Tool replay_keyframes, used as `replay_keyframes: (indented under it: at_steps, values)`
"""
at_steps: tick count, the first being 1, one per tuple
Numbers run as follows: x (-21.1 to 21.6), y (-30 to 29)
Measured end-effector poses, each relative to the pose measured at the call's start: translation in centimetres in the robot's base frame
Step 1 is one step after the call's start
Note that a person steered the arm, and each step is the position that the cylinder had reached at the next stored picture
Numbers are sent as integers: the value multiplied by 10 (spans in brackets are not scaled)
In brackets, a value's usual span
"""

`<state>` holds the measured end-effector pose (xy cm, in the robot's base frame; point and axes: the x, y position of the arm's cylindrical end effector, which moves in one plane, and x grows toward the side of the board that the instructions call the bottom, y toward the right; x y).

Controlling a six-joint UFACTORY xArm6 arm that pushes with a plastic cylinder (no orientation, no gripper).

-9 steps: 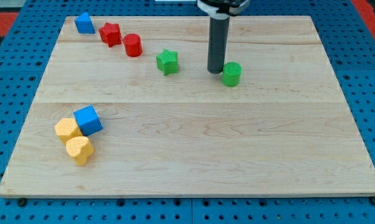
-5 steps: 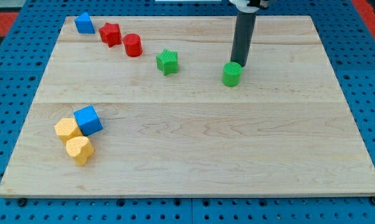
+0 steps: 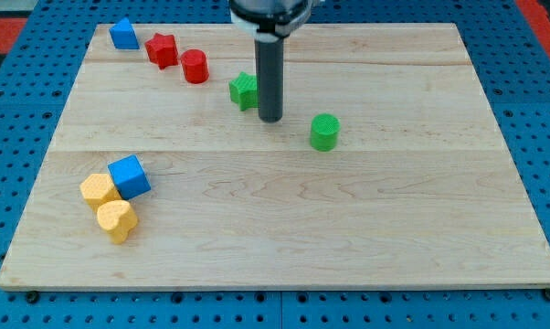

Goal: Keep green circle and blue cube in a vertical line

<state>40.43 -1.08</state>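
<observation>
Blue cube [image 3: 129, 176] sits near the worktop's [image 3: 394, 238] lower left, touching 2 yellow blocks [image 3: 108, 205]. We carry no gripper, only a rod; our tip [image 3: 270, 119] rests just beside the green star [image 3: 244, 90], left of the green circle [image 3: 324, 132] and apart from it. The circle lies far to the view's right of the cube, so we judge it needs pushing leftward across bare wood.
</observation>
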Motion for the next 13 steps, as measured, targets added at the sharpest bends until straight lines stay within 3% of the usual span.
replay_keyframes:
  at_steps: [1, 3, 4, 5, 6, 8, 11, 13]
  values:
    - [21, -33]
    - [29, -189]
    - [60, -215]
    - [90, -205]
    - [93, -147]
    - [64, -81]
    - [56, 35]
    - [34, 42]
